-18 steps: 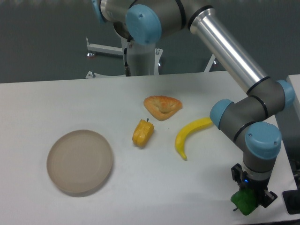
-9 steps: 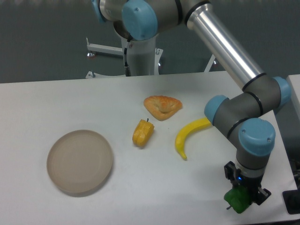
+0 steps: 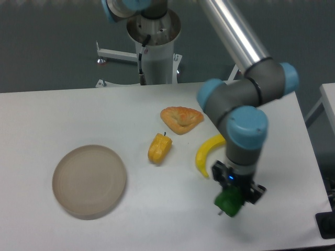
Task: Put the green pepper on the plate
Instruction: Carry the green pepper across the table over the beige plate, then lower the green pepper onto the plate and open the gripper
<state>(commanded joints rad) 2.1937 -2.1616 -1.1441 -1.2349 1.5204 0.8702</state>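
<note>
Table (image 3: 78,112): white, flat surface, carrying the plate, pastry, banana and yellow-orange pepper; the plate is taken here as the landmark.
Arm (image 3: 246,78): grey joints with light blue caps and a silver tube running down from the top edge; its wrist hangs far to the right of the plate, over the right part of the table.
Plate (image 3: 89,181): round, beige-tan, low rim, lying flat near the left front of the table with nothing on it.
Pastry (image 3: 181,118): orange-brown, roughly triangular, lying up and to the right of the plate, beyond the yellow-orange pepper.
Banana (image 3: 205,154): yellow, curved, lying to the right of the plate and past the yellow-orange pepper; its upper end runs behind the arm's wrist.
Yellow-orange pepper (image 3: 159,148): small, with a short dark stem on top, lying between the plate and the banana, nearer the plate than anything else on the table.
Gripper (image 3: 231,197): black, pointing down below the wrist, far right of the plate and just below the banana's lower tip; its two fingers are closed against the green pepper, which sits between them.
Green pepper (image 3: 229,201): bright green and glossy, clamped in the gripper, with a thin dark stem sticking out at its lower left; well apart from the plate, on the far side of the yellow-orange pepper and banana. Whether it touches the table cannot be told.
</note>
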